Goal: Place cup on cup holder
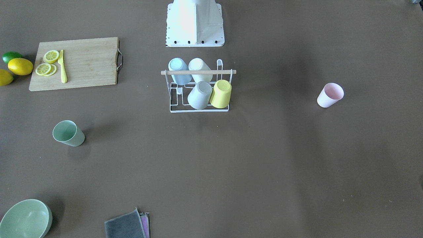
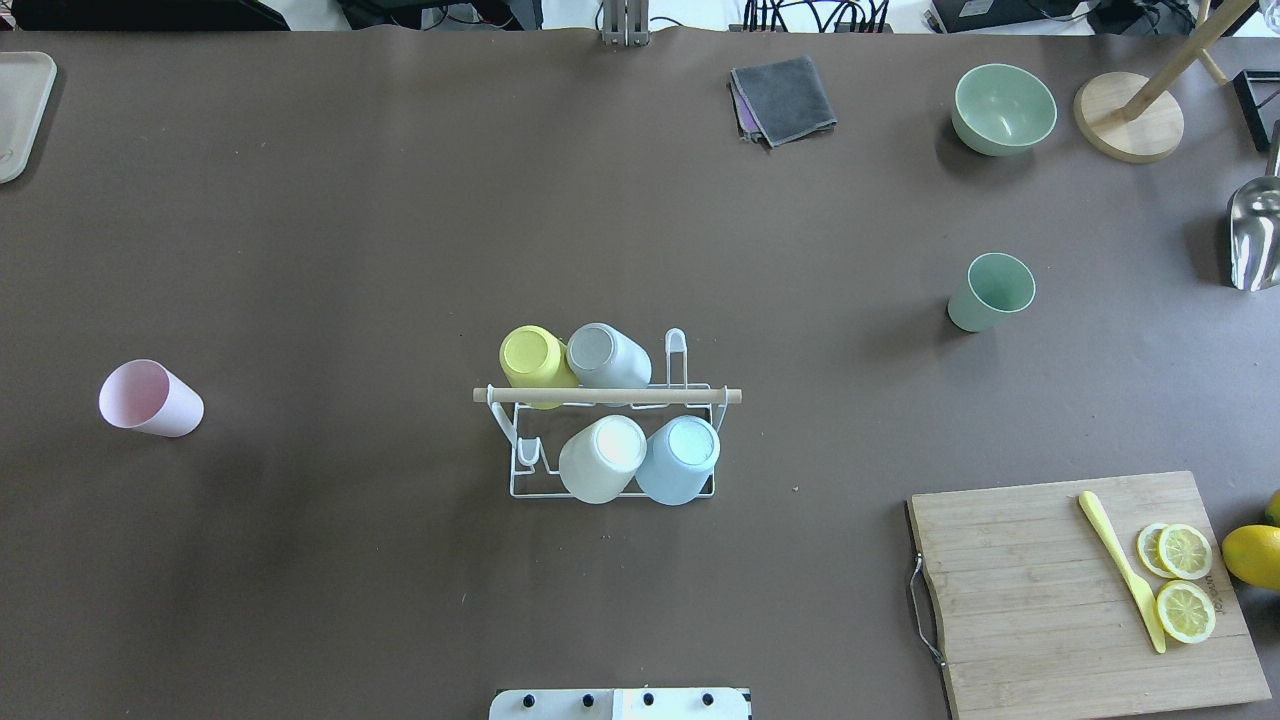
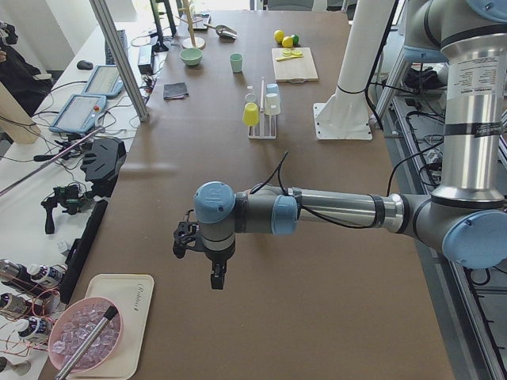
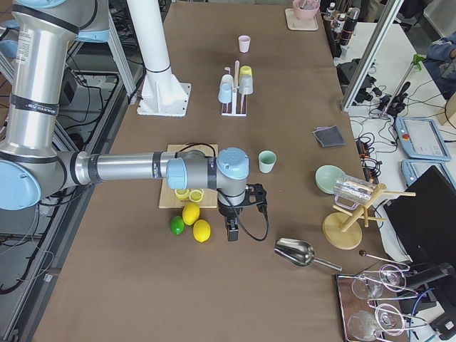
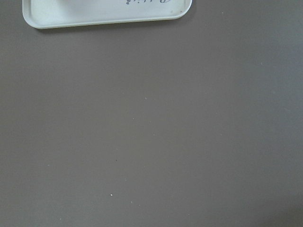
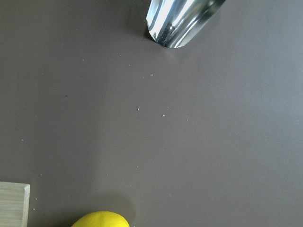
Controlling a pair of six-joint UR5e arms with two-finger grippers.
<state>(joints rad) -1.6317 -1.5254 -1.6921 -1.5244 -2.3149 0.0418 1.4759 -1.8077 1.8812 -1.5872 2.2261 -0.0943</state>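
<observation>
The cup holder, a white wire rack with a wooden rod handle [image 1: 198,72], stands mid-table and also shows in the overhead view [image 2: 610,396]. It holds several upturned cups: blue, cream, grey and yellow. A pink cup [image 1: 330,95] lies loose on the robot's left side [image 2: 150,398]. A green cup [image 1: 68,133] stands on the right side [image 2: 990,292]. My left gripper [image 3: 215,277] hangs above bare table near the left end, far from the pink cup. My right gripper [image 4: 231,231] hangs beside the lemons. I cannot tell whether either is open or shut.
A wooden cutting board [image 1: 86,62] carries lemon slices and a yellow knife, with lemons [image 1: 20,66] and a lime beside it. A green bowl [image 1: 24,218], folded cloths [image 1: 127,226], a metal scoop [image 2: 1255,235], a wooden stand [image 2: 1130,125] and a white tray [image 2: 20,110] sit near the edges.
</observation>
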